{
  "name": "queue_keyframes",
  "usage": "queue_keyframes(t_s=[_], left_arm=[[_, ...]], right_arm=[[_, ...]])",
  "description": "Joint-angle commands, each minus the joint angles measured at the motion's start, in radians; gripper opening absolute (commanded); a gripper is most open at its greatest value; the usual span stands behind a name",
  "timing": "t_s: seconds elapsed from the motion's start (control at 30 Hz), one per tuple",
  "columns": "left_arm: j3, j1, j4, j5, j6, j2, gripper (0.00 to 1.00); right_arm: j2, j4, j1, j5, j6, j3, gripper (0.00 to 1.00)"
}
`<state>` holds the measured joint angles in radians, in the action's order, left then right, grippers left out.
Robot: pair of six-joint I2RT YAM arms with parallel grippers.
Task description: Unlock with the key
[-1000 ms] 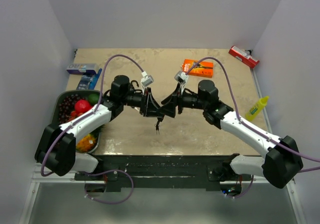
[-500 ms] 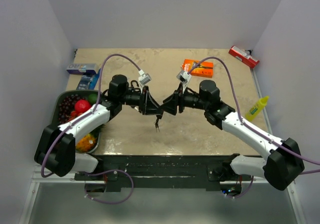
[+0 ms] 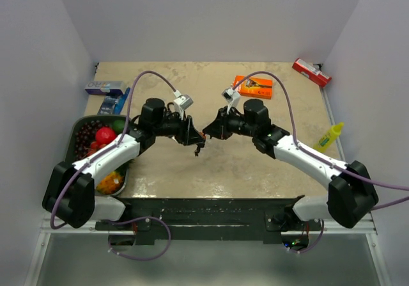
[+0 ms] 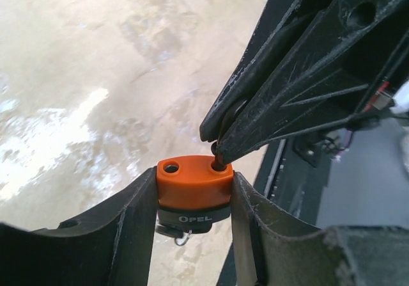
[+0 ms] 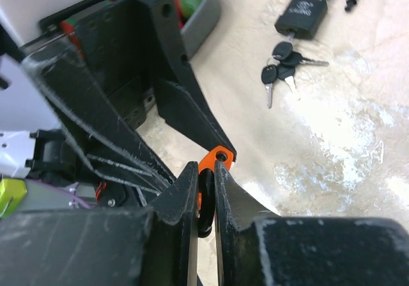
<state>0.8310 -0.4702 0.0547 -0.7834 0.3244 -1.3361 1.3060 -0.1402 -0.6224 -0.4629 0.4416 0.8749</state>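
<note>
Right gripper (image 3: 208, 134), top external view: you have it nose to nose with the left gripper (image 3: 193, 139) above the middle of the table (image 3: 255, 164). What the two share is too small to read from up here. Also listed: fruit bowl (image 3: 80, 132) at the left edge, orange box (image 3: 254, 86) at the back, yellow bottle (image 3: 329, 137) at the right.

Left wrist view:
- The orange padlock (image 4: 193, 185), marked OPEL, is clamped by its sides between the left fingers (image 4: 134, 228) and held clear of the table.
- One top hole (image 4: 170, 167) stands empty. The black shackle (image 4: 219, 162) sits in the other, with the right fingertips closed around it from above.
- A dark stub and wire ring (image 4: 182, 237) hang under the body. You may take this for the key in its keyway, though little of it shows.

Right wrist view:
- The right fingers (image 5: 185, 193) are pinched on the shackle's loop, with the orange body just beyond their tips.
- Well apart on the table lie a black padlock (image 5: 300, 17) with its shackle open and a bunch of keys (image 5: 281, 65) beside it.

Step in hand, as a judgement: the lock looks released and the shackle is now being drawn or swung free.

Next move: hold the body steady with your left grip and pull the shackle straight along its seated leg, without twisting, so the body does not slip.
</note>
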Motion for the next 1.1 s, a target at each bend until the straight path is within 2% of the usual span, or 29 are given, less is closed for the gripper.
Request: queue_keyframes(t_s=[0.0, 0.1, 0.23, 0.37, 0.5, 0.67, 0.83, 1.07], left_arm=[[0.040, -0.005, -0.038, 0.168, -0.004, 0.037, 0.00], [0.042, -0.007, -0.053, 0.246, 0.002, 0.026, 0.00], [0.052, -0.007, -0.128, 0.338, 0.019, -0.005, 0.00], [0.062, -0.007, -0.154, 0.380, 0.041, -0.053, 0.00], [0.080, -0.005, -0.194, 0.408, 0.047, -0.109, 0.00], [0.103, -0.005, -0.216, 0.426, 0.054, -0.184, 0.00], [0.146, -0.001, -0.248, 0.473, 0.058, -0.273, 0.00], [0.187, 0.038, -0.262, 0.467, 0.073, -0.370, 0.00]], right_arm=[[0.074, 0.004, 0.001, 0.112, 0.014, 0.032, 0.00], [0.143, 0.001, 0.000, 0.177, 0.023, 0.036, 0.01], [0.206, -0.009, 0.000, 0.224, 0.031, 0.036, 0.15], [0.239, -0.025, 0.001, 0.240, 0.029, 0.027, 0.45], [0.257, -0.030, 0.001, 0.263, 0.025, 0.015, 0.63], [0.279, -0.038, 0.001, 0.277, 0.032, -0.001, 0.69], [0.289, -0.048, 0.001, 0.287, 0.040, -0.014, 0.70], [0.295, -0.075, 0.001, 0.279, 0.054, -0.034, 0.70]])
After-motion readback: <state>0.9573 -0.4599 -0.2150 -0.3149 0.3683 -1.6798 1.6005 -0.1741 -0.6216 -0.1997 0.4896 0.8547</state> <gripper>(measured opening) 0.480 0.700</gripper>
